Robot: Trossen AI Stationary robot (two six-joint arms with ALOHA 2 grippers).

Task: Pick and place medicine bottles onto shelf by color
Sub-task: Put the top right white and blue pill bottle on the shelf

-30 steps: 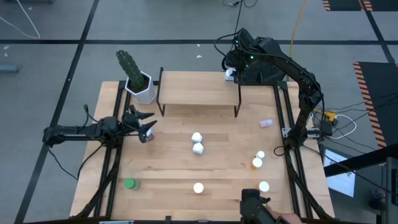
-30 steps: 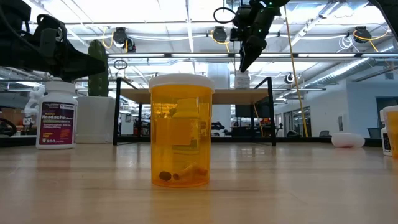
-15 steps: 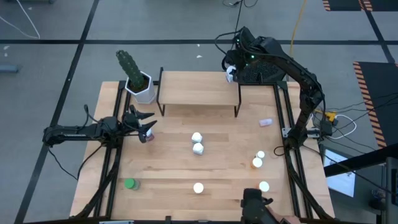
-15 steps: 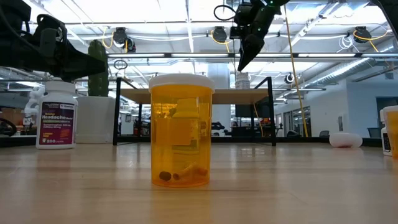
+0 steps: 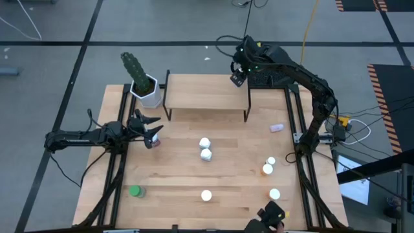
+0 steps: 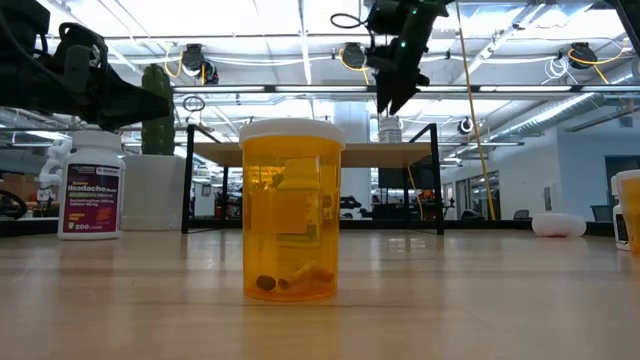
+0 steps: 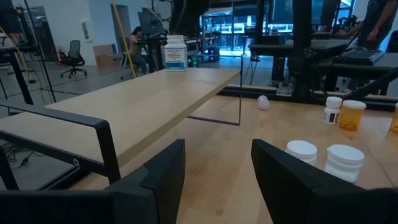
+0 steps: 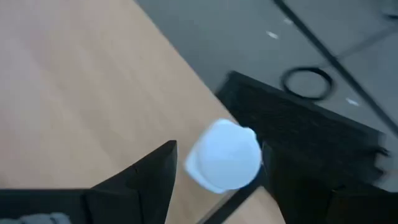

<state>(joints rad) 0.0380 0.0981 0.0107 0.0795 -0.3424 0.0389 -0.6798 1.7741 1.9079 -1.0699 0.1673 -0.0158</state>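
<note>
A white-capped bottle (image 8: 225, 155) is stood on the shelf (image 5: 206, 92) at its 2 o'clock corner, released. Above it the right gripper (image 5: 237, 70) is held with fingers wide and empty. Placement is judged complete; next, another round, smooth plastic bottle must be fetched from the table (image 5: 174, 181). At 9 o'clock, the left gripper (image 5: 152, 132) waits open, empty.
</note>
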